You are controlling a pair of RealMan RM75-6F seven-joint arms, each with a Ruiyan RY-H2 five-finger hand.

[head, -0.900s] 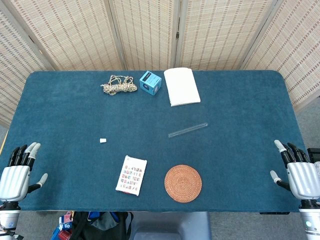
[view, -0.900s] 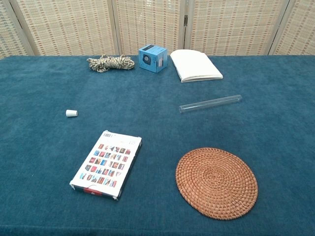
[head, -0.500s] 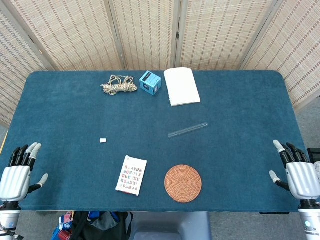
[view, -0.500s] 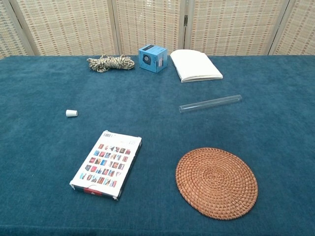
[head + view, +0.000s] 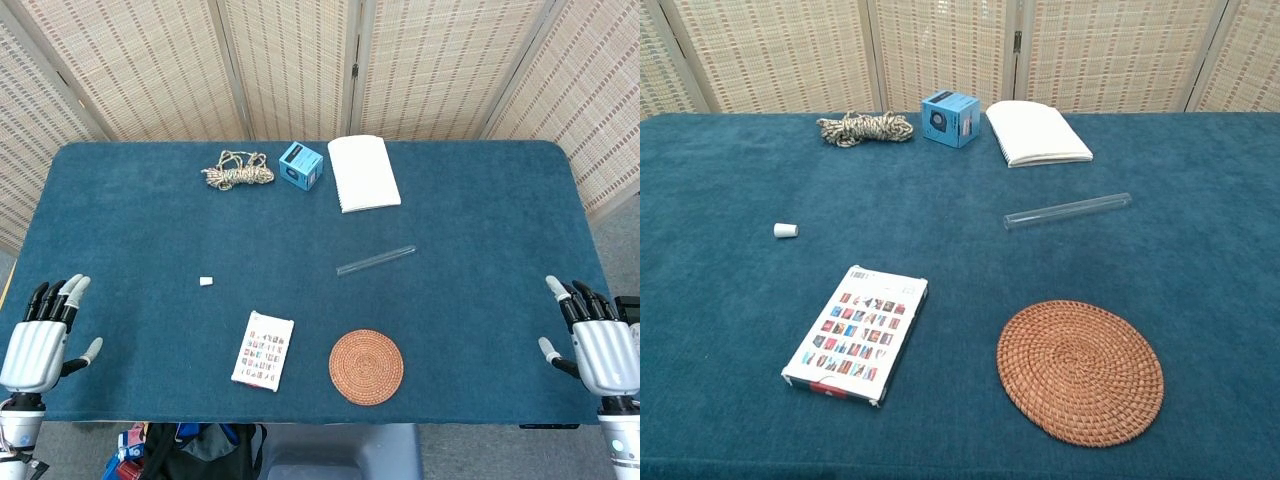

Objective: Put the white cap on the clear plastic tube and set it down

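Note:
A small white cap (image 5: pixel 206 281) (image 5: pixel 786 230) lies alone on the blue table cloth, left of centre. The clear plastic tube (image 5: pixel 376 260) (image 5: pixel 1067 211) lies flat and slanted right of centre, uncapped. My left hand (image 5: pixel 38 340) hovers at the near left corner, fingers spread and holding nothing, far from the cap. At the near right corner my right hand (image 5: pixel 597 345) is likewise spread and empty, well away from the tube. Neither hand appears in the chest view.
A coil of rope (image 5: pixel 237 170), a blue box (image 5: pixel 300 165) and a white notebook (image 5: pixel 363 172) line the far side. A printed card pack (image 5: pixel 263 350) and a round woven coaster (image 5: pixel 366 366) lie near the front edge.
My left hand has shifted slightly up and toward the table. The right hand has barely moved. Cap and tube lie where they were.

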